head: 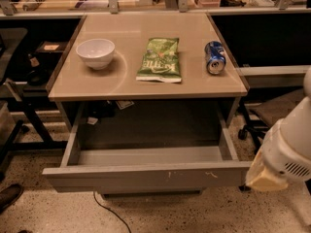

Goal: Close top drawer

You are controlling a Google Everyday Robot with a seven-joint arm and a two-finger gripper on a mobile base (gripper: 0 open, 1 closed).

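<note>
The top drawer (146, 176) is pulled far out from under the tan table (146, 86). It is wide, shallow, grey and empty but for a few small things at the back left, and its flat front has small white scratch marks right of centre. My gripper (265, 176) is at the end of the white arm (291, 140) at the right edge of the view. It is just right of the drawer's front right corner, at about the height of the table top. Whether it touches the drawer does not show.
On the table stand a white bowl (95, 52), a green chip bag (159, 59) and a blue soda can (214, 57) lying on its side. A black cable (109, 212) runs over the speckled floor. An office chair base (252, 125) stands at the right, black frames at the left.
</note>
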